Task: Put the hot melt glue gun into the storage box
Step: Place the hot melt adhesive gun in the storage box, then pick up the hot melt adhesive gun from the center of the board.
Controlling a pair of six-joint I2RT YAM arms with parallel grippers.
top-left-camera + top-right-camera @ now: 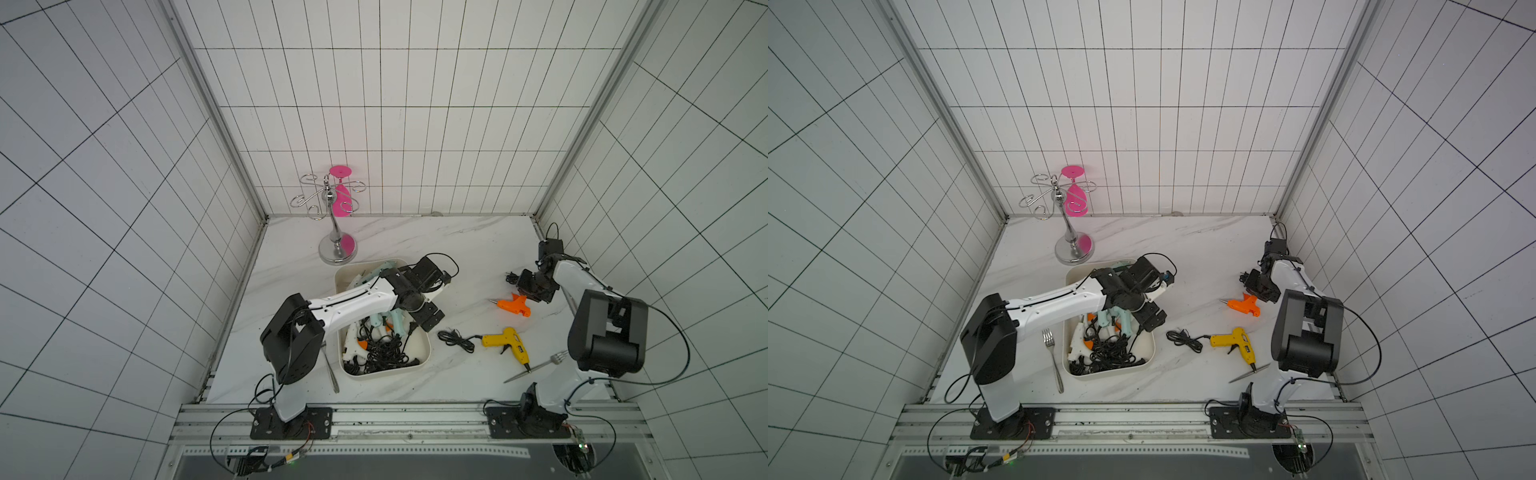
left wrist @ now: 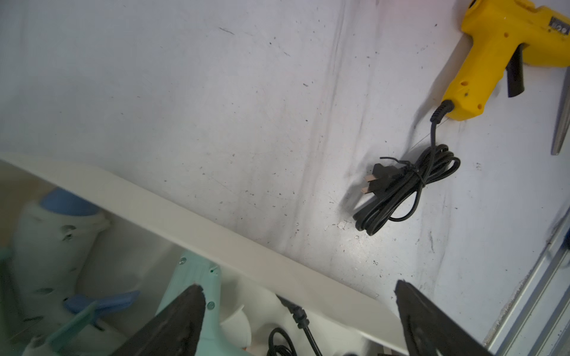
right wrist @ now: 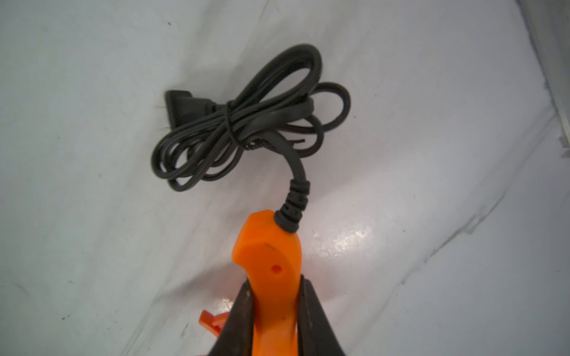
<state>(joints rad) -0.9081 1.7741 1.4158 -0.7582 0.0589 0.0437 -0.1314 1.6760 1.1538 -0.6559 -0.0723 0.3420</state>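
Observation:
The orange hot melt glue gun lies on the marble table, right of the storage box. In the right wrist view my right gripper is shut on the orange gun's handle, and its tied black cord trails beyond. The cream storage box holds several glue guns and tangled cords. My left gripper stands open over the box's right rim, holding nothing, above a mint gun.
A yellow glue gun with a bundled cord lies between the box and the right arm. One fork rests near the right arm's base, another fork left of the box. A chrome glass rack stands at the back.

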